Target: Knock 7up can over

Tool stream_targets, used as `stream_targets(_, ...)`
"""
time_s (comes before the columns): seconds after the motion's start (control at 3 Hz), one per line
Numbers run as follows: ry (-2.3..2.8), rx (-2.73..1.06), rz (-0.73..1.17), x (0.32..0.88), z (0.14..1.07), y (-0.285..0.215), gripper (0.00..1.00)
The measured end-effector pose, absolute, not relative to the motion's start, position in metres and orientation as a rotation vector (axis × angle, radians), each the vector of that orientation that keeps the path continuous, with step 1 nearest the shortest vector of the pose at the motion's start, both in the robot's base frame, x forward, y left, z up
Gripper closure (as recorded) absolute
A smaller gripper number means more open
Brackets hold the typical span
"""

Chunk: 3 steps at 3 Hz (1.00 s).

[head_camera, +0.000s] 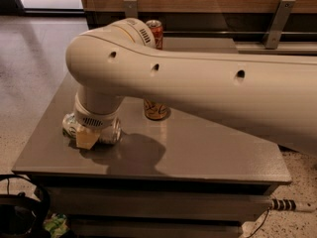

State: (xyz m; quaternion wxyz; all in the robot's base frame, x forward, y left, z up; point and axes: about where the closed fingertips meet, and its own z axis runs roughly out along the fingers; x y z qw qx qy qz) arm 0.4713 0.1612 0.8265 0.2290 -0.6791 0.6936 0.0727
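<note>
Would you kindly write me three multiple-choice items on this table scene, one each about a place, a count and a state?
1. Where is the gripper? A on the silver can, front left of the table; B at the far edge; C off the table.
2. How many cans show? A one; B three; C five.
3. The orange can is: A crushed; B tipped over; C upright.
Answers: A, it rests on that can; B, silver, orange and the red can behind; C, it stands on its base.
</note>
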Motion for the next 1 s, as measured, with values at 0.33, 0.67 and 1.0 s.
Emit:
stream_targets(0.33, 1.907, -1.868, 0.198, 0.4707, 0.8278, 0.1609, 0.86)
stream_targets(0.67, 1.905, -1.868, 0.195, 0.4701, 0.8293, 0.1606, 0.63)
stream_targets(1.0, 1.902, -1.867, 0.192, 0.4694, 0.8308, 0.1603, 0.39)
